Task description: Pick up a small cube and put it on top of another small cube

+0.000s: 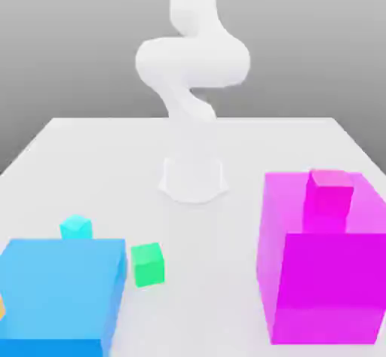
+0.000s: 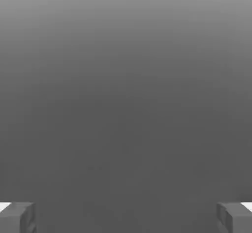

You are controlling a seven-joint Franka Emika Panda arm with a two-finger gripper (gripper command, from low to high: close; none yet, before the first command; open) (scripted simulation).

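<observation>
exterior view shows the white robot arm (image 1: pixel 192 54) rising from its round base (image 1: pixel 193 178) at the middle of the pale grey desk (image 1: pixel 90 152). the small plain bright green cube (image 1: pixel 147 264) sits on the desk toward the exterior view's left, just beside the big blue block (image 1: pixel 60 291). the small plain cyan cube (image 1: pixel 76 227) sits behind that blue block's far edge, near the green cube but apart from it. on the exterior view's right stands a big magenta block (image 1: pixel 324 273), with a small magenta cube (image 1: pixel 330 191) on top of it. hand view shows the gripper (image 2: pixel 126 217) with its two grey fingertips (image 2: pixel 17 217) spread wide apart, nothing between them, against plain grey background.
</observation>
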